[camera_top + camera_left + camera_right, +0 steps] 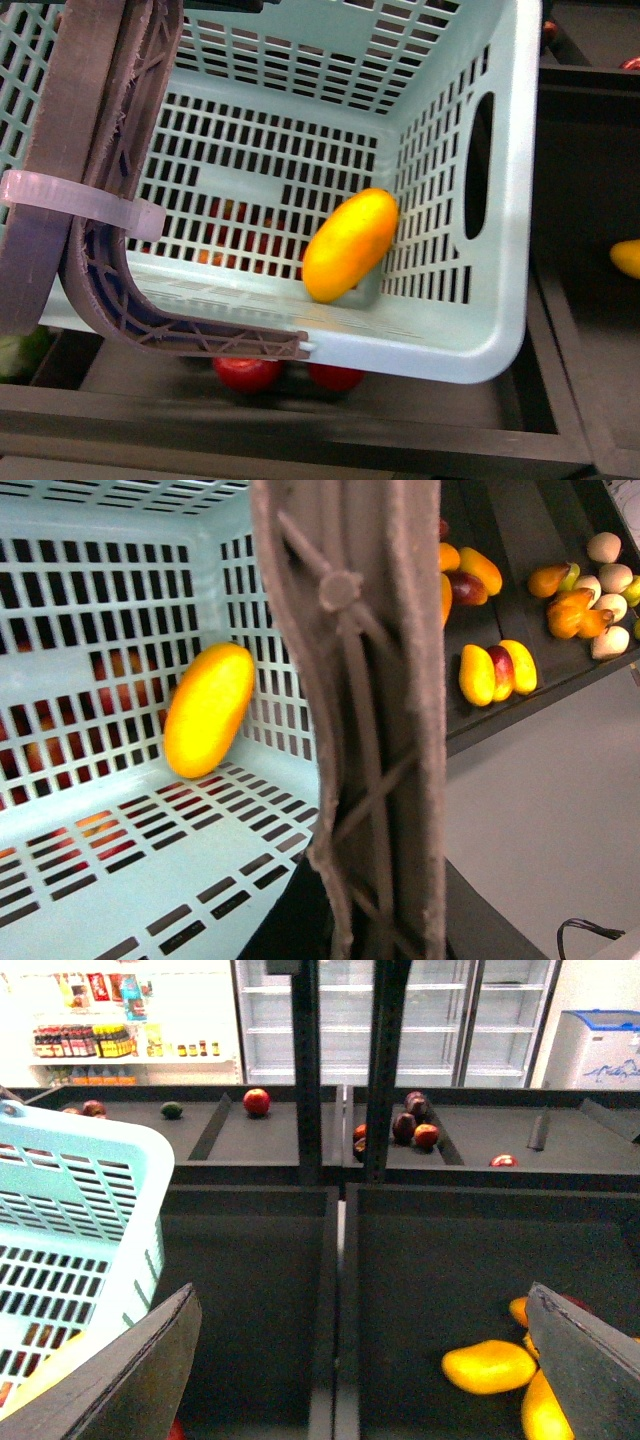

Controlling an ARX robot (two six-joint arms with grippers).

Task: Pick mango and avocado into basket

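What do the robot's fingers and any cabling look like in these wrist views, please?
The right gripper has two broad, flat fingers, matte dark grey, tapering to blunt tips, with no markings visible. In the left wrist view only a black part shows below the basket handle, too cropped to describe, and a thin black cable curls further off. The front view shows only a black part of the left gripper, at the top edge.

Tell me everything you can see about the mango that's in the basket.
The mango is an elongated oval, smooth and glossy, bright yellow-orange with no blush. It lies inside the teal basket, tilted, lower end on the slotted floor, upper end leaning against a lattice wall near a corner. Nothing else touches it.
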